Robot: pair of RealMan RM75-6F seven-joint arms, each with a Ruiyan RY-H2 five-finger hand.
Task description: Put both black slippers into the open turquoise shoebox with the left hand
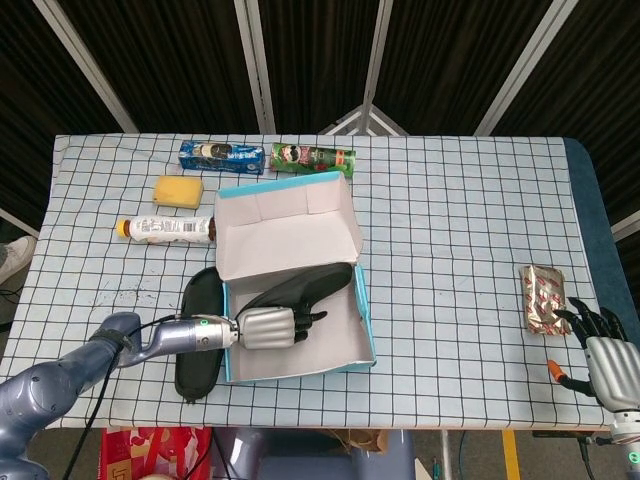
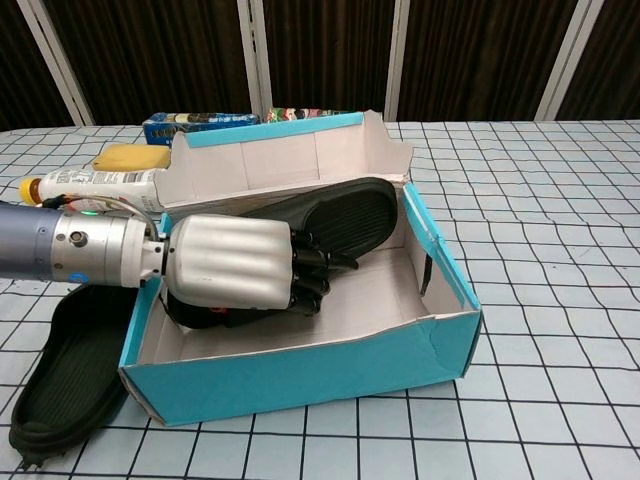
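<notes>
Far side of my white black-gridded tablecloth (image 1: 460,220): a blue rectangular snack packet (image 1: 214,155) lying flat, and just beside it, to its right, a green cylindrical chip can (image 1: 313,158) on its side. Nearer me on the left there's a yellow sponge block (image 1: 178,191), and below it a white-labelled plastic bottle with a yellow cap (image 1: 166,229) on its side, cap pointing left. Well apart at the right edge lies a crinkled red-and-gold foil packet (image 1: 543,298).
</notes>
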